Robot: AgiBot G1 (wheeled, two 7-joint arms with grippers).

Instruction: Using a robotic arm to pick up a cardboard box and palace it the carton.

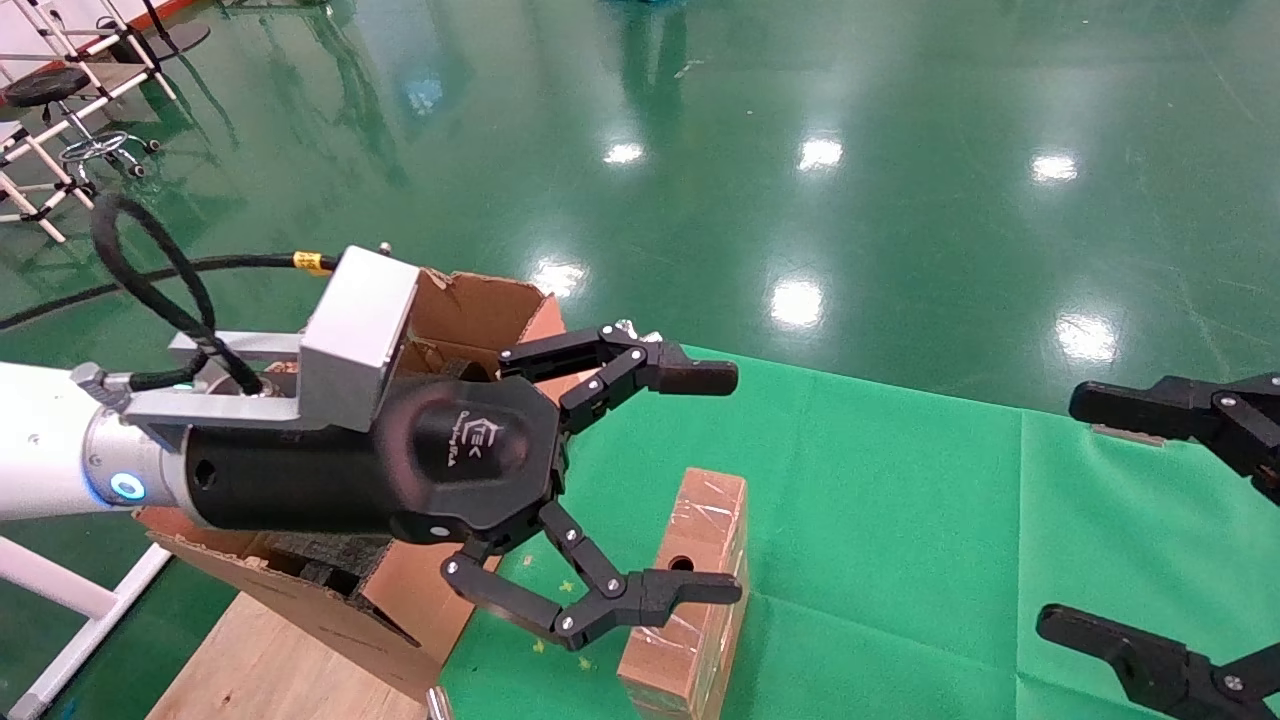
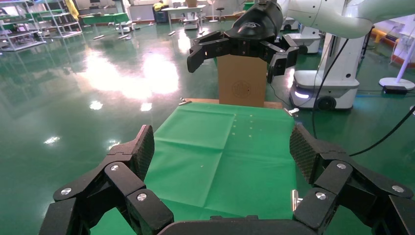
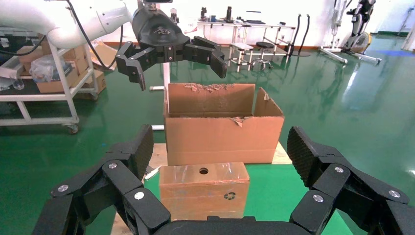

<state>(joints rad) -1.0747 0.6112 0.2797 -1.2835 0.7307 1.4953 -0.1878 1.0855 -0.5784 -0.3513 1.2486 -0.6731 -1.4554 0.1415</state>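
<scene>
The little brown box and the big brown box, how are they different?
The cardboard box is much smaller than the carton. The cardboard box is closed and wrapped in shiny clear tape; the carton is open on top with ragged flaps. The cardboard box has a round hole and a recycling mark; the carton's front looks plain. Both are brown cardboard.

Cloth: green sheet [image 1: 900,520] over worktop, spread below the jaws.
Worktop: bare wood edge [image 1: 260,660].
Floor: glossy green [image 1: 800,150], beyond the jaws.
</scene>
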